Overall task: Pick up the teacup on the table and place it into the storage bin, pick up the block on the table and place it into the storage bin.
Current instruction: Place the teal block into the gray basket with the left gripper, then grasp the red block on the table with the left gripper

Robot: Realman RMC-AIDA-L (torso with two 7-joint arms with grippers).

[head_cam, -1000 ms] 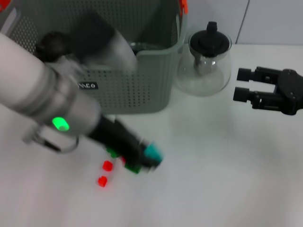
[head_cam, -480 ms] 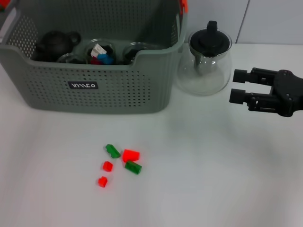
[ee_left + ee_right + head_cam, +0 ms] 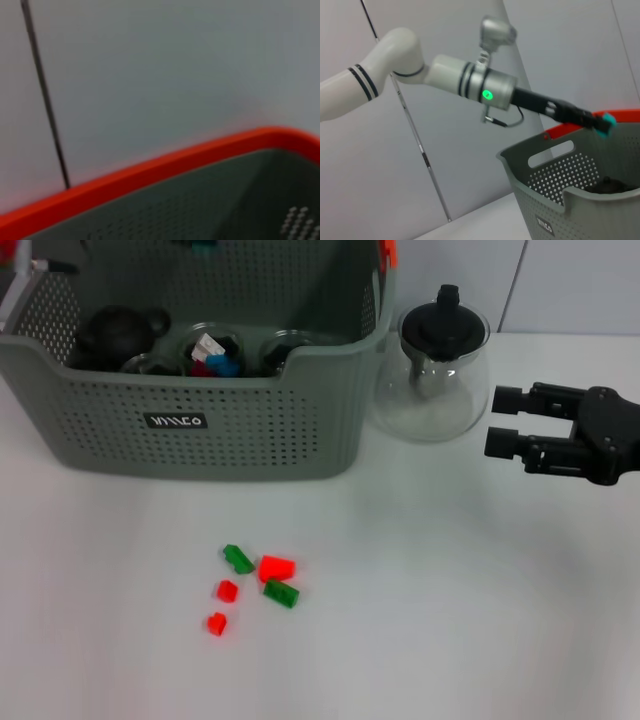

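the left gripper (image 3: pixel 602 122) is up over the storage bin (image 3: pixel 250 445), holding a small teal block (image 3: pixel 606 123) in its tips.

this looks like the drop step: the arm reaches over the bin's far side, so next it needs to open and let the block fall in, not on the rim. more blocks (image 3: pixel 255 587), red and green, lie on the table (image 3: pixel 450 620) in front of the bin, so it must then go down for another. i see no teacup on the table. the right gripper (image 3: pixel 503 423) waits near the glass teapot (image 3: pixel 432 375), fingers apart and empty.
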